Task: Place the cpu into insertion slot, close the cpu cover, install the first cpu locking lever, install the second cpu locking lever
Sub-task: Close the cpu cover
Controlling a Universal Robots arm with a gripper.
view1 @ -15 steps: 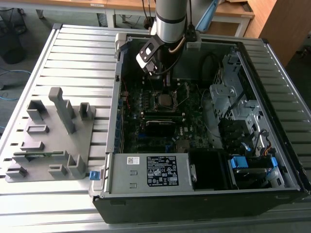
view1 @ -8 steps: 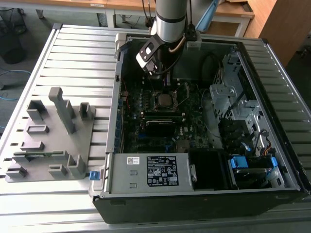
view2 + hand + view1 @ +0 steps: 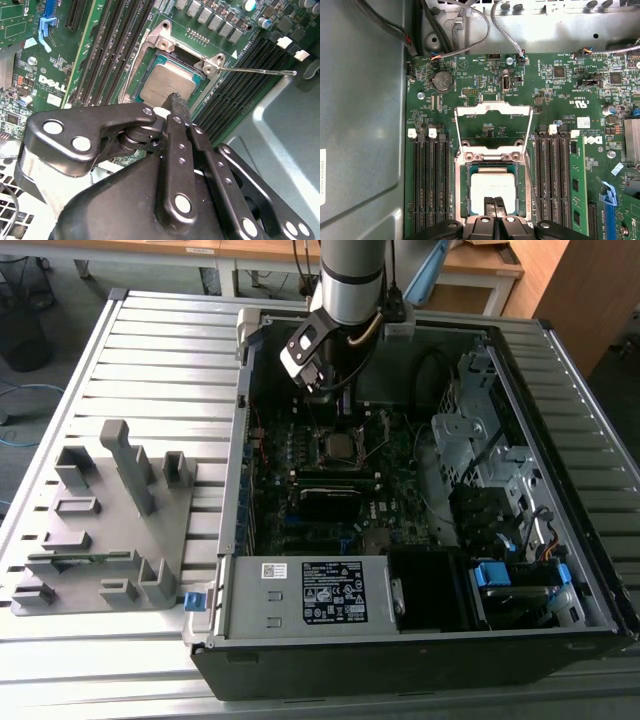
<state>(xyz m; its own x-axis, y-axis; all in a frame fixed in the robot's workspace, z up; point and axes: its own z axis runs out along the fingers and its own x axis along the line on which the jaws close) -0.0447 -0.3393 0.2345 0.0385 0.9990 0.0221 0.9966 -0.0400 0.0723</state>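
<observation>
Fixture block (image 3: 105, 530) in grey plastic is sitting on the slatted table (image 3: 160, 350) at the exterior view's left, close beside the computer case. Moving right, the open computer case (image 3: 400, 660) is lying on its side with the green motherboard (image 3: 275, 475) facing up. The arm (image 3: 352, 280) is reaching down into it from the far edge, and the gripper (image 3: 322, 390) is hanging right over the insertion slot (image 3: 335, 447).

In both wrist views the cpu (image 3: 492, 185) is lying flat inside the insertion slot (image 3: 464, 190), silver top up. The gripper (image 3: 494, 202) is showing its two fingers pressed together with nothing between them, tips hovering at the edge of the cpu (image 3: 165, 82). Can't tell if they're actually touching it or just above.

The cpu cover (image 3: 492, 106) is standing swung open, hinged back off the slot, so the chip is sitting exposed. One thin wire locking lever (image 3: 260, 71) is sticking out sideways, unlatched.

Further toward the exterior view's right, the metal drive cage (image 3: 480, 440) is filling that end of the case.
</observation>
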